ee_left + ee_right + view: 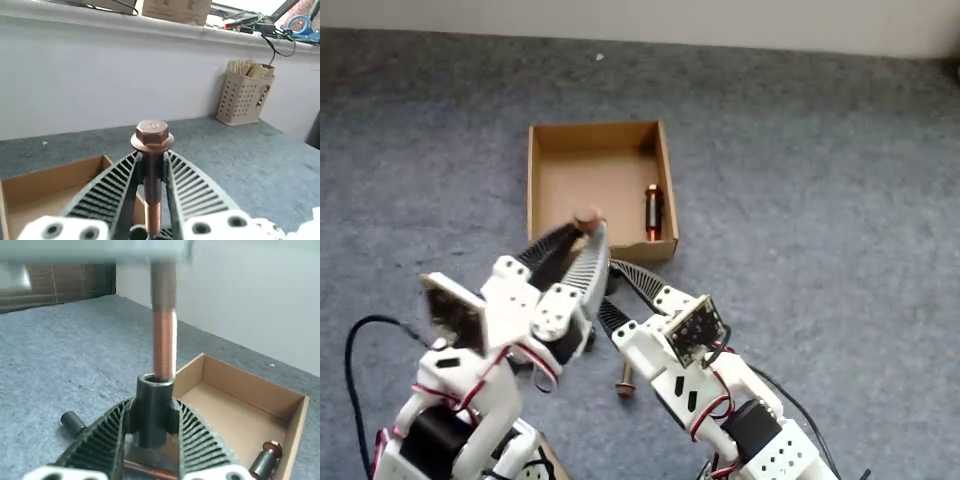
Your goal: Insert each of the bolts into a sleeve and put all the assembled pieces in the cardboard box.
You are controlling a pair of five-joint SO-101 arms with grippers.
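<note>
The left arm's ribbed fingers (117, 185) clamp a copper hex-head bolt (152, 137) by its shank, head above their tips. Its lower end sits at the mouth of a black cylindrical sleeve (152, 407), which the right arm's fingers (100, 440) grip upright. Just beyond both pairs lies an open cardboard box (533, 180) holding one assembled piece (653, 212). A loose copper bolt (623, 385) lies on the grey carpeted bench (820, 200) beneath the right fingers.

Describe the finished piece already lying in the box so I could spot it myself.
Find the open cardboard box on the grey carpet. The assembled piece lies along its right-hand wall. It alone lies inside the box: a copper bolt in a dark sleeve.
</note>
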